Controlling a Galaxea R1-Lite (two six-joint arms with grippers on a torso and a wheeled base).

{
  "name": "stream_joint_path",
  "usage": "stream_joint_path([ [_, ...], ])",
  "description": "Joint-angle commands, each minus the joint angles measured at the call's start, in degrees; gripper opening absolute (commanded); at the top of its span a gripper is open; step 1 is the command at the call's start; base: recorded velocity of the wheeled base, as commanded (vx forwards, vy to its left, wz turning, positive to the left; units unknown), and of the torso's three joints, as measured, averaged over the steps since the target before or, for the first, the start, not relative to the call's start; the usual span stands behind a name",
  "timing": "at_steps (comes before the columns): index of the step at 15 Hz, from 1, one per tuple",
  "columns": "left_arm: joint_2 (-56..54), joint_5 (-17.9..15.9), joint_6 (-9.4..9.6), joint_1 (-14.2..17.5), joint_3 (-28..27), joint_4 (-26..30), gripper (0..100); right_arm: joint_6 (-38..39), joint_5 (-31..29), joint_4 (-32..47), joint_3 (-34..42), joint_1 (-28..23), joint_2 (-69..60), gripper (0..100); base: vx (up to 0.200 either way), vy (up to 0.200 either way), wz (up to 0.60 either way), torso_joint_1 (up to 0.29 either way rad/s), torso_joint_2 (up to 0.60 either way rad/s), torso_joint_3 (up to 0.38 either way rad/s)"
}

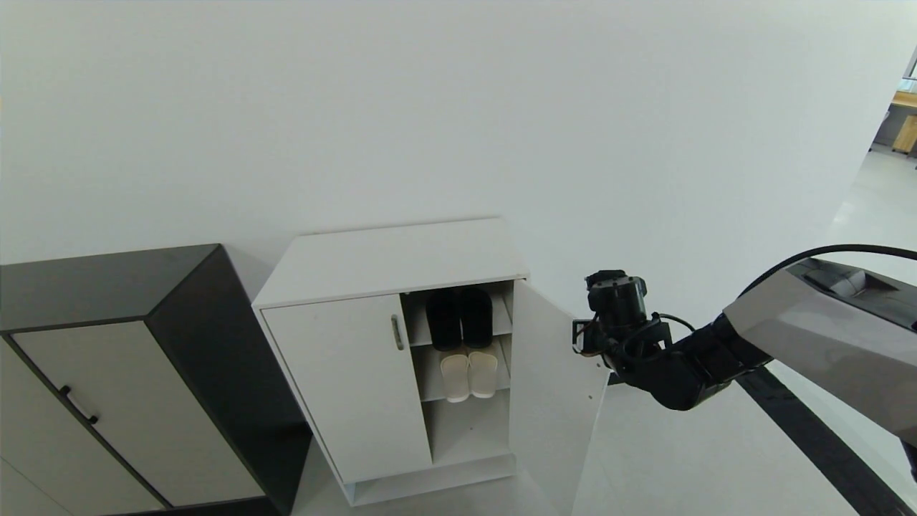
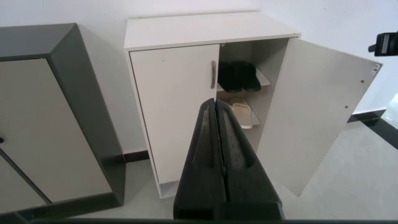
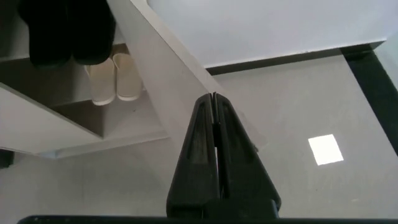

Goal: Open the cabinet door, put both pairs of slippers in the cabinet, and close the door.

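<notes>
The right gripper (image 3: 214,102) has its two fingers pressed together, with nothing between them. Its tips are at the outer edge of the right door (image 1: 551,373), near the top corner; if they touch the door or only stand just beside it, I cannot tell. The left gripper (image 2: 214,107) is also pressed together and holds nothing. It hangs in front of the cabinet (image 1: 387,261), well apart from it, and points about at the line where the two doors meet.

The right door is swung wide open toward the robot. The left door (image 1: 351,390) is shut, with a slim handle (image 1: 396,332) on its inner edge. Inside the open half, the black slippers (image 1: 458,317) lie side by side on the top shelf. The white slippers (image 1: 469,374) lie side by side on the middle shelf, just below them. Both pairs stick out a little past the front edge of the shelves.

To the left of the cabinet stands a dark cabinet (image 1: 107,279), just beside it, and both have their backs to the white wall (image 1: 458,107). To the right of the open door there is bare floor (image 1: 688,459), and a black strip (image 1: 809,437) runs over it under the right arm. The door's free edge has open room on the outer side, where the right gripper is.
</notes>
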Motion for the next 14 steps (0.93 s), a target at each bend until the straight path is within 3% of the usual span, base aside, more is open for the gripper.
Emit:
stream_joint_path([
  [1,-0.01,0.03,-0.01,0.0,0.0,0.0,0,-0.08,0.26,0.12,-1.79,-2.95,1.16,0,0.0,0.0,0.0,0.0,0.0,0.0],
  [8,-0.01,0.03,-0.01,0.0,0.0,0.0,0,-0.16,0.35,0.39,-3.81,-4.62,5.21,0,0.0,0.0,0.0,0.0,0.0,0.0],
  [14,-0.01,0.03,-0.01,0.0,0.0,0.0,0,-0.08,0.26,0.12,-1.97,-2.25,4.33,0,0.0,0.0,0.0,0.0,0.0,0.0],
])
